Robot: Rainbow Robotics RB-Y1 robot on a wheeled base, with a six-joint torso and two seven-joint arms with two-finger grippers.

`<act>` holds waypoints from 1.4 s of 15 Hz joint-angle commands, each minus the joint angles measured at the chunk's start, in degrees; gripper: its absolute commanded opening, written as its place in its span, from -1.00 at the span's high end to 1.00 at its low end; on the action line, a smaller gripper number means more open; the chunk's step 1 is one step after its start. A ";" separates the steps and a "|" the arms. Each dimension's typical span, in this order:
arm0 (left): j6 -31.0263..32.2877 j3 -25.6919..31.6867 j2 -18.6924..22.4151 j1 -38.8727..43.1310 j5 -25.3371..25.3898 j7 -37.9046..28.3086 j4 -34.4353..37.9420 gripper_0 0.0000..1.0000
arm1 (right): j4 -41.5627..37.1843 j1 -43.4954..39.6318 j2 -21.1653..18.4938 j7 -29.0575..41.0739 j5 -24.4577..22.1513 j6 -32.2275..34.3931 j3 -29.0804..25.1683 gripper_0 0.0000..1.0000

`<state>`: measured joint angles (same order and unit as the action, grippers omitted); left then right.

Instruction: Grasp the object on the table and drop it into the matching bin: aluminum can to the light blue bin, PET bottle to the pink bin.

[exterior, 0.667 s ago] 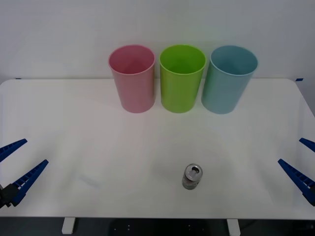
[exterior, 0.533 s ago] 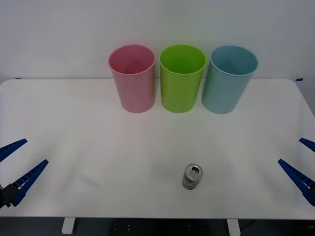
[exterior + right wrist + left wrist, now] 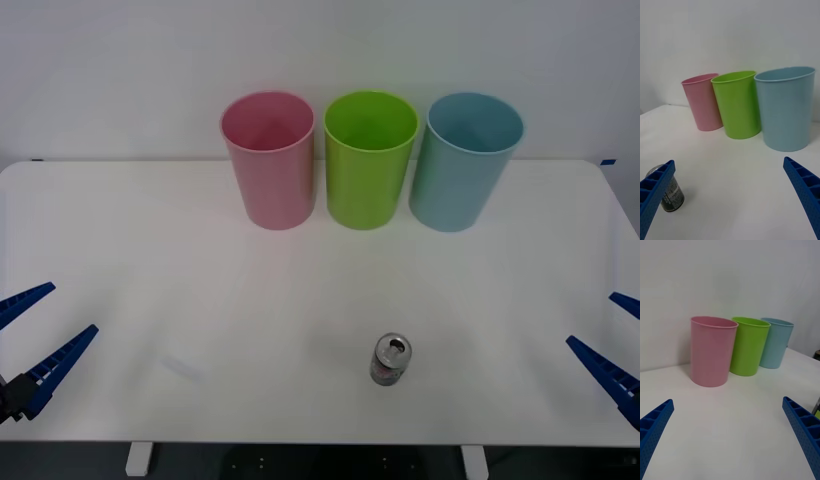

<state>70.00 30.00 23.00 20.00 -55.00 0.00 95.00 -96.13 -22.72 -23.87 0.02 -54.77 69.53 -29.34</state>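
The white table (image 3: 120,230) bears three bins (image 3: 370,160) and a can (image 3: 391,359).

Three bins stand on one table (image 3: 120,250): one pink bin (image 3: 268,160), one lime green bin (image 3: 369,160), one light blue bin (image 3: 464,162). One aluminum can (image 3: 390,360). Two open grippers.

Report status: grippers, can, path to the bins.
Left gripper open, raised at table's left edge. Right gripper open, at right edge. Aluminum can upright on table, ungrasped. Nothing between can and light blue bin.
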 commanded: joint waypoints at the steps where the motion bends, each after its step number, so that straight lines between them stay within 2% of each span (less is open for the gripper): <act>1: 0.00 0.00 0.00 0.00 0.00 0.00 0.00 -1.00 | 0.42 -0.83 -1.27 -0.20 0.02 0.25 0.86 -1.00; 5: 0.00 0.00 0.00 0.00 0.00 0.00 0.00 -1.00 | 4.99 -0.13 -4.08 -2.66 -0.07 3.50 4.03 -1.00; 9: 0.00 0.00 0.00 0.00 0.00 0.00 0.00 -1.00 | 9.74 3.74 -4.26 -5.12 -4.55 8.60 5.34 -1.00; 11: 0.00 0.00 0.00 0.00 0.00 0.00 0.00 -1.00 | 10.62 5.14 -4.26 -9.42 -6.66 8.78 6.57 -1.00; 15: 0.00 0.00 0.00 0.00 0.00 0.00 0.00 -1.00 | 15.36 8.48 -4.26 -16.72 -7.72 8.78 12.02 -1.00; 21: 0.00 0.00 0.00 0.00 0.00 0.00 0.00 -1.00 | 23.19 14.28 -4.26 -20.15 -7.81 8.34 19.58 -1.00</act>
<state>70.00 30.00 23.00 20.00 -55.00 0.00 95.00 -73.93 -9.16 -28.13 -19.72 -62.52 78.03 -10.61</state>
